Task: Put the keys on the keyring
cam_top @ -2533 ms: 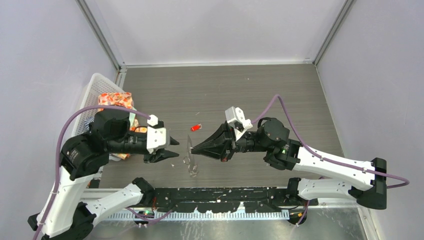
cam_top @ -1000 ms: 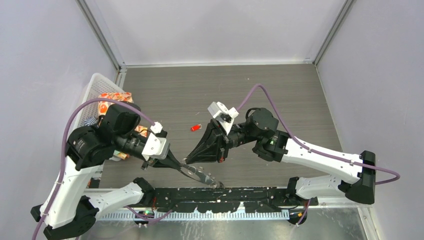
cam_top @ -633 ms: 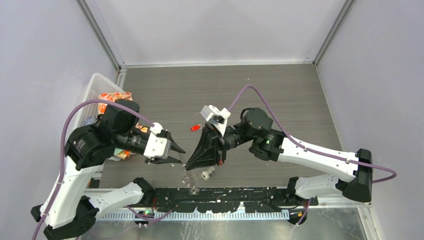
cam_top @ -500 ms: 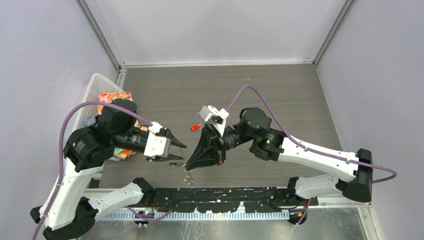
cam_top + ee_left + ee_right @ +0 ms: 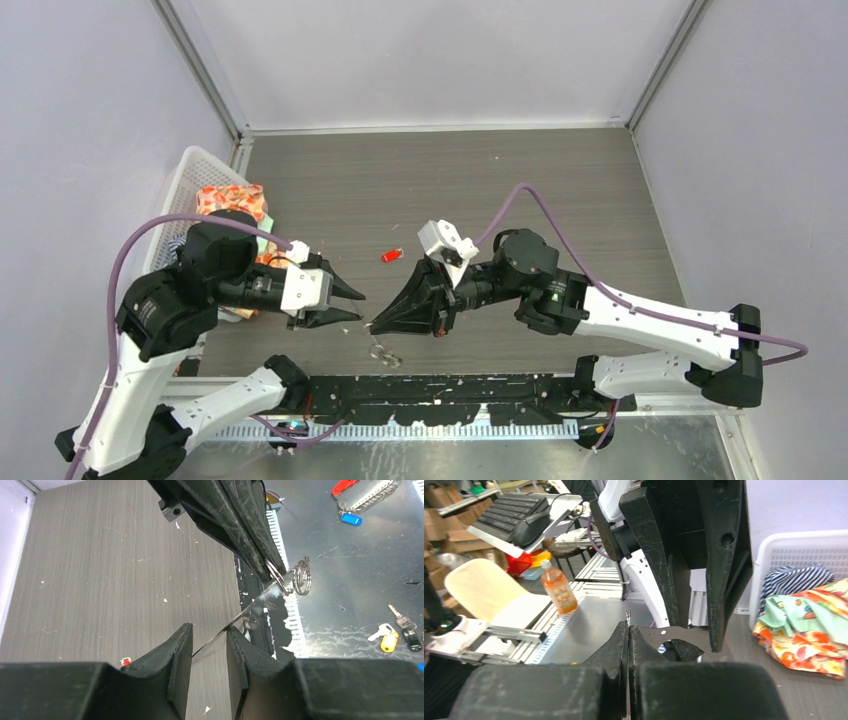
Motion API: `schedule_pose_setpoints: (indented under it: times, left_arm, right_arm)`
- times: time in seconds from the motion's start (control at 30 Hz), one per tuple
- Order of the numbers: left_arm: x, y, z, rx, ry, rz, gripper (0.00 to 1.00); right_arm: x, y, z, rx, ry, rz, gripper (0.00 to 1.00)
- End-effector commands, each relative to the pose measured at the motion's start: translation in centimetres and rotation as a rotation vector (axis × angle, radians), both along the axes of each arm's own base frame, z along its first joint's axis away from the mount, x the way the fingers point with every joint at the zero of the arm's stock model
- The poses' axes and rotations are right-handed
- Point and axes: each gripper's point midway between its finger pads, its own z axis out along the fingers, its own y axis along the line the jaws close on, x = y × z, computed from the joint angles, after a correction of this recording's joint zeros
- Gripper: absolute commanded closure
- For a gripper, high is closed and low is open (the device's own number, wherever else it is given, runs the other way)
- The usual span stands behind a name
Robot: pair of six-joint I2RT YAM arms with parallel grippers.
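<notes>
The dark wood-grain table has both arms reaching in over its near edge, their tips almost meeting near the middle. The right gripper points left and down with its jaws pressed fully together. It pinches the keyring, whose silver wire and small rings dangle just below its tips, close to the table's near edge. The left gripper faces it from the left, just beside it. Its fingers stand partly apart, and the left wrist view shows the thin edge of a flat metal plate running into the gap between them. The gap is wider than the metal, so the fingers appear to clamp nothing, though light contact with one pad cannot be ruled out.

The red-headed key lies flat on the table, apart from both grippers, on the far side of their tips. From the left fingertips it sits to the far right. From the right gripper's tips it sits straight toward the far side, alongside that gripper's body. Its long axis runs roughly left to right, with the right end tilted slightly farther. Which end is the head is too small to tell. The left gripper's tips are nearer the key. With the right jaws taken up by the ring, the pickup likely falls to the left gripper, which would need to turn across the key's length.
</notes>
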Motion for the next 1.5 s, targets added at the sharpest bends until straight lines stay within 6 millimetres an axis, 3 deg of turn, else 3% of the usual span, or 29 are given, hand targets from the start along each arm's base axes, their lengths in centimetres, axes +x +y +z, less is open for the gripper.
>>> schedule_pose_setpoints:
  times: [0.0, 0.17, 0.27, 0.33, 0.47, 0.57, 0.77, 1.27, 1.47]
  left_arm:
    - [-1.6, 0.1, 1.4, -0.063, 0.073, -0.007, 0.69]
    - [-1.5, 0.6, 1.6, -0.07, 0.085, 0.044, 0.61]
    - [-0.7, 0.9, 2.1, -0.084, 0.055, 0.104, 0.41]
    - [-0.4, 1.2, 2.6, -0.094, 0.025, 0.132, 0.35]
    - [-0.5, 1.6, 3.4, -0.101, 0.005, 0.138, 0.33]
    - [-1.3, 1.7, 2.4, -0.068, 0.036, 0.104, 0.39]
    - [-2.2, 1.6, 0.8, -0.023, 0.103, 0.055, 0.64]
    - [-1.3, 0.7, -0.4, 0.005, 0.156, 0.061, 0.68]
    - [-1.3, 0.2, 0.3, -0.037, 0.194, 0.08, 0.84]
  right_arm:
    - [2.2, 0.2, 0.4, 0.057, -0.114, -0.197, 0.99]
    - [2.5, 0.1, 0.4, 0.076, -0.177, -0.287, 0.99]
    - [2.4, 0.3, 0.0, 0.072, -0.227, -0.342, 0.99]
    - [2.5, 0.3, -0.1, 0.067, -0.249, -0.37, 0.99]
    - [2.6, 0.5, -0.4, 0.06, -0.277, -0.417, 0.99]
    - [2.5, 0.5, -0.3, 0.064, -0.298, -0.432, 0.99]
    - [2.3, 0.4, -0.1, 0.069, -0.347, -0.474, 0.99]
    - [1.8, 0.2, 0.6, 0.088, -0.367, -0.471, 0.99]
    - [1.8, 0.5, 0.6, 0.089, -0.372, -0.47, 0.99]
